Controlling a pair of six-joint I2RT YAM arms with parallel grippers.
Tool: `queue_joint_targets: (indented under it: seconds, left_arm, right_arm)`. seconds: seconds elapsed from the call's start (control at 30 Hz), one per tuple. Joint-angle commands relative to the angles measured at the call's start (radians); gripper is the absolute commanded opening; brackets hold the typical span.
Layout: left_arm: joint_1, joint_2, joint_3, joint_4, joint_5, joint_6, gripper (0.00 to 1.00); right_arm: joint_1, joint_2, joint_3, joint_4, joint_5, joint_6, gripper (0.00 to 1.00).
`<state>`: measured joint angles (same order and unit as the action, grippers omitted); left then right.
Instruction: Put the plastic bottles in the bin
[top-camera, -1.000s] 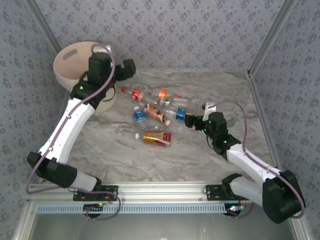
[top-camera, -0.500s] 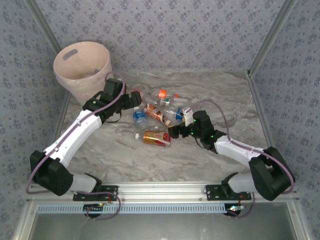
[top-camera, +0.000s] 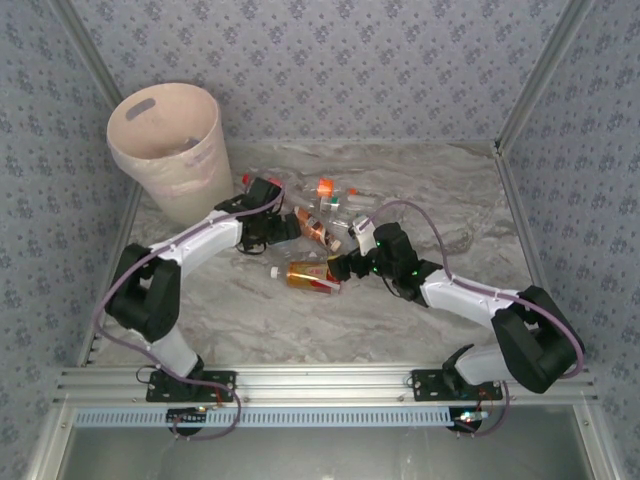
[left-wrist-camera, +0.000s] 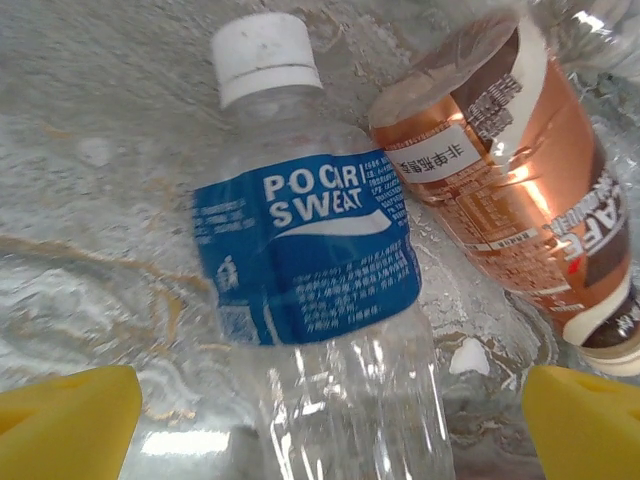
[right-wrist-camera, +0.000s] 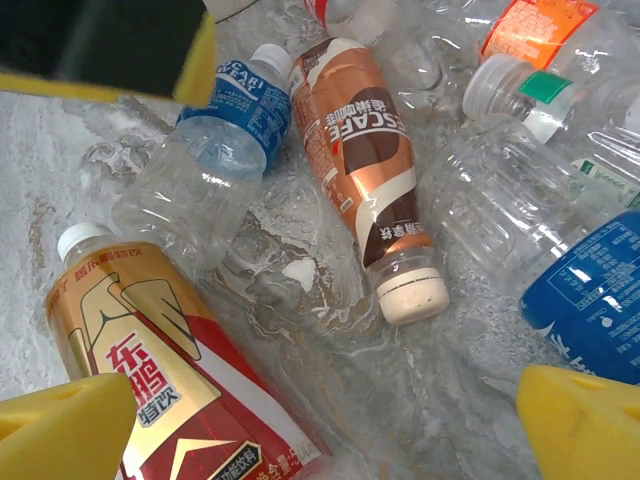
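Glossy grey marbled table (top-camera: 300, 330), and the plastic bottles (top-camera: 325, 205) lie scattered on their sides mid-table, thin clear crinkled walls under bright printed labels. The bin (top-camera: 190, 180) stands upright at the far left, just beside the heap: tall, round, smooth, pale pink-beige, with a handle slot cut in the rim.

Left gripper (left-wrist-camera: 325, 430) is low over the blue-label bottle (left-wrist-camera: 310, 260) with jaws spread wide. Its yellow foam pads (left-wrist-camera: 65, 420) sit either side of the clear ribbed body with space showing on both sides. Nothing gripped. In the left wrist view that bottle's white cap points to the top of the frame and its long axis runs straight down between the pads. The copper bottle (left-wrist-camera: 520, 190), shiny foil-look sleeve, lies just beside it on the right.

Right gripper (right-wrist-camera: 320, 430) is also fully open and holding nothing. It hangs over the gold-and-red bottle (right-wrist-camera: 170, 370) — one pad overlaps the label, and contact cannot be judged. From above, this bottle lies left to right across the table with its white cap pointing left, and the gripper sits at its base end.
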<state>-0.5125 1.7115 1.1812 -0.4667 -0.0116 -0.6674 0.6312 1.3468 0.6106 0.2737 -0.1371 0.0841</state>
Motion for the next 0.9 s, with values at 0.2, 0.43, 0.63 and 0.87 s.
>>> queue_joint_targets:
  seconds: [0.2,0.43,0.63,0.87]
  left_arm:
    - [-0.004,0.112,-0.009,0.082,-0.039,0.004,0.97]
    - [0.01,0.183,0.005,0.134,-0.036,0.06,0.9]
    - [0.017,0.222,-0.003,0.155,-0.033,0.059,0.85]
    - [0.046,0.195,-0.034,0.169,-0.03,0.063,0.73]
  right_arm:
    - [0.009,-0.077,-0.011,-0.008,0.077,-0.035,1.0]
    - [0.012,-0.087,-0.021,-0.006,0.09,-0.036,1.0]
    - [0.015,-0.087,-0.023,0.004,0.102,-0.038,1.0]
    - [0.016,-0.087,-0.022,0.017,0.12,-0.04,1.0]
